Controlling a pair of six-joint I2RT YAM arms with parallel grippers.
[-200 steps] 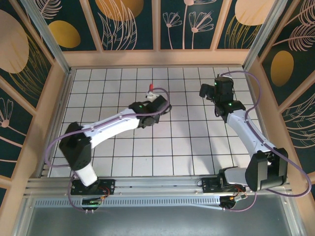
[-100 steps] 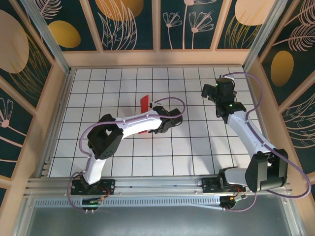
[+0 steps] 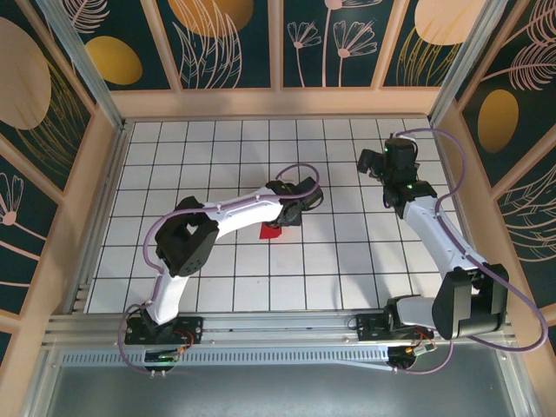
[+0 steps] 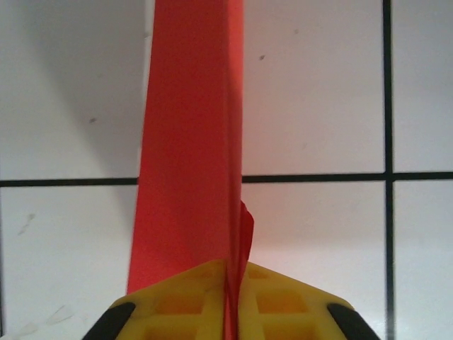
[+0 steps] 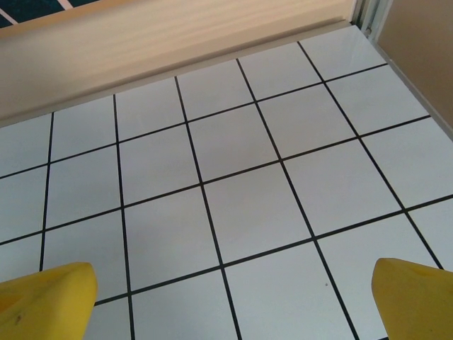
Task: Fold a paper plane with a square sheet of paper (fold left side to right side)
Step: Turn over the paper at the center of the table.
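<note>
Top external view: the left arm reaches across the white gridded table (image 3: 217,148) to just left of the frame's centre. The left gripper (image 3: 283,219) points down at the paper (image 3: 271,231), of which a small bright red corner shows below the wrist. In the upper right of the grid, the right gripper (image 3: 368,162) hangs above bare tiles, well apart from the paper. Dark wall panels (image 3: 234,43) with gold leaves and flowers close the table in at the back and sides.

Left wrist view: the paper (image 4: 187,142) runs as a narrow red strip from the bottom centre straight up past the top edge. A fold line runs down its right side, and a small flap sticks out to the right just above the gripper. The left gripper (image 4: 230,283) has its yellow pads (image 4: 177,308) pressed together on the strip's near end, pinching it in the seam between them. Whether the strip lies flat on the tiles or is lifted off them I cannot tell.

Right wrist view: the right gripper (image 5: 233,297) has its yellow fingers (image 5: 49,297) spread wide, one in each bottom corner, with bare tiles between them. A wooden rim (image 5: 177,35) crosses the top of the frame.
</note>
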